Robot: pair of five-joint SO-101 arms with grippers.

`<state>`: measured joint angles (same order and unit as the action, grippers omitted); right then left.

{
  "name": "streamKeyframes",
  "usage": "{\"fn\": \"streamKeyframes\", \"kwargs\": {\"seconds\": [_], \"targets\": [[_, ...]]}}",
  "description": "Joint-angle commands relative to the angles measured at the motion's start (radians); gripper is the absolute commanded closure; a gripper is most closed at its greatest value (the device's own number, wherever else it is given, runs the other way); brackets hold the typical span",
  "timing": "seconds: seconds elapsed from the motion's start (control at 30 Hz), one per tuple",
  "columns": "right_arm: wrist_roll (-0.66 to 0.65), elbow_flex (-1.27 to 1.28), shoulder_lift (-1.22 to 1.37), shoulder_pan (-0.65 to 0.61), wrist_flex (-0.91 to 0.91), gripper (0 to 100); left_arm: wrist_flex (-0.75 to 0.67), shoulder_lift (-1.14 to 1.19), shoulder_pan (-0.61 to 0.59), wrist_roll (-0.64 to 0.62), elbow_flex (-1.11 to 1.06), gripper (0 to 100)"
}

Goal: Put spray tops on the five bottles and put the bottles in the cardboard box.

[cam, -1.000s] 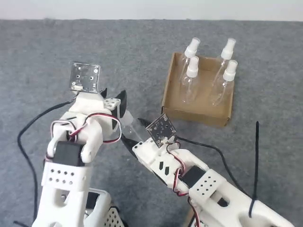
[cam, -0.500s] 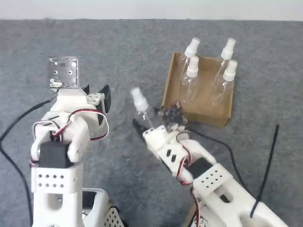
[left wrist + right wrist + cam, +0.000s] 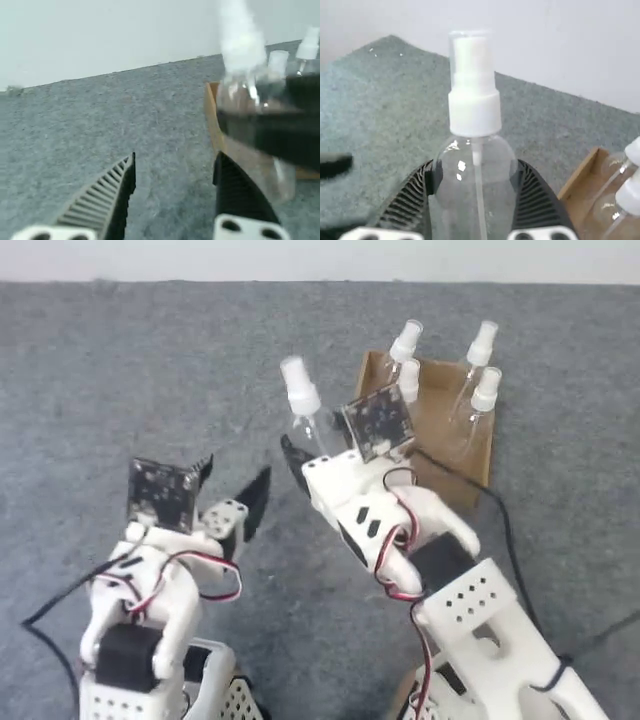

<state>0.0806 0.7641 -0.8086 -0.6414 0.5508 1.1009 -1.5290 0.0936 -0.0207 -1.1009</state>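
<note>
Seen from the arm-base side of a table covered w/ grey felt (image 3: 150,360), looking toward the far wall.

Nearest: the left gripper (image 3: 232,480) hangs well above the felt, fingers spread wide w/ nothing between them. Its wrist view also shows the left gripper (image 3: 175,165) gaping over bare felt.

Next, a bit farther & to the right: the right gripper (image 3: 312,452) is clamped on the clear body of the 5th bottle (image 3: 308,428). It's upright, w/ a white spray top (image 3: 298,385) seated on its neck. The right wrist view shows the right gripper (image 3: 475,172) w/ both ribbed fingers pressed on the bottle's sides, below the spray top (image 3: 474,95). The bottle is just beside the box's near-left side, not inside; prob. lifted off the felt, can't confirm.

Farthest: the cardboard box (image 3: 438,390), open top, holds 4 bottles (image 3: 470,425), each w/ a white spray top on.

Progress, as I judge it: capping looks done, 5 of 5. Boxing is 4 of 5. Remaining: carry the held bottle over the box wall, set it in among the others w/o knocking them, then let go.
</note>
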Motion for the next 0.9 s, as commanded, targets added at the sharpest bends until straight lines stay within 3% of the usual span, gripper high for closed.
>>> {"fn": "streamKeyframes", "kwargs": {"seconds": [0.0,0.3,0.4,0.57,0.77,0.87], "targets": [[0.003,-0.189,0.074,0.015,0.045,99.3,-0.029,-0.072,0.057,0.014,-0.045,74],[0.011,-0.37,0.328,0.007,0.051,99.3,-0.043,-0.18,0.17,0.014,-0.154,70],[0.005,-0.376,0.312,-0.013,0.07,99.3,-0.1,-0.167,0.169,0.014,-0.2,69],[0.005,-0.376,0.24,-0.097,0.246,99.3,-0.173,-0.129,0.169,0.014,-0.239,69],[-0.002,-0.376,0.133,-0.133,0.377,99.3,-0.178,-0.095,0.169,0.015,-0.239,69],[-0.071,-0.374,0.079,-0.133,0.433,99.3,-0.178,-0.095,0.169,0.015,-0.24,69]]}}
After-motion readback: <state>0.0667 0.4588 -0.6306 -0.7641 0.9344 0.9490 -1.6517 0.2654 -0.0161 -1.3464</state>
